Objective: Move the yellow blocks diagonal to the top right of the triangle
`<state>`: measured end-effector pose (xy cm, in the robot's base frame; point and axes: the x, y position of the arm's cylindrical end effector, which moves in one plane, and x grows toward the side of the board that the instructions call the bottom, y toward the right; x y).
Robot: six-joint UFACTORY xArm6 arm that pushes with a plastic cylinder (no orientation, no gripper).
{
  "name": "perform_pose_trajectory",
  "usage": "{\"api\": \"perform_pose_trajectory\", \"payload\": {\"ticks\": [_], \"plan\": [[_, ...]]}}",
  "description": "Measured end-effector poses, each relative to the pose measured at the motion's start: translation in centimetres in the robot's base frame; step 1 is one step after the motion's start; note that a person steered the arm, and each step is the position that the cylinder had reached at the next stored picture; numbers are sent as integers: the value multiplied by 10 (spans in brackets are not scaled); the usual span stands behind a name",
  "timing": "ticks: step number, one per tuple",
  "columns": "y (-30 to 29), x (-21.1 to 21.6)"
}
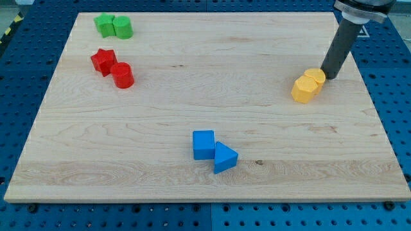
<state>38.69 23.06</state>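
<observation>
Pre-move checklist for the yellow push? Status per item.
1. My tip visible: ok.
2. Tip placement: at the upper right edge of the yellow blocks; contact cannot tell.
3. Yellow blocks together: ok, the two are touching.
4. Blue triangle located: ok, bottom centre, against the blue cube.
5. Yellow blocks up and right of the triangle: ok.
6. Red blocks and green blocks out of the way: ok, far left.

Board's middle lies open — my tip [329, 76] touches the yellow blocks [309, 85].
</observation>
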Motion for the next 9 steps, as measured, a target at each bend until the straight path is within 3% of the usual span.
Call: {"api": "perform_pose_trajectory", "payload": {"ticks": [3,8,9], "plan": [[-35,19],[-78,102],[-84,144]]}}
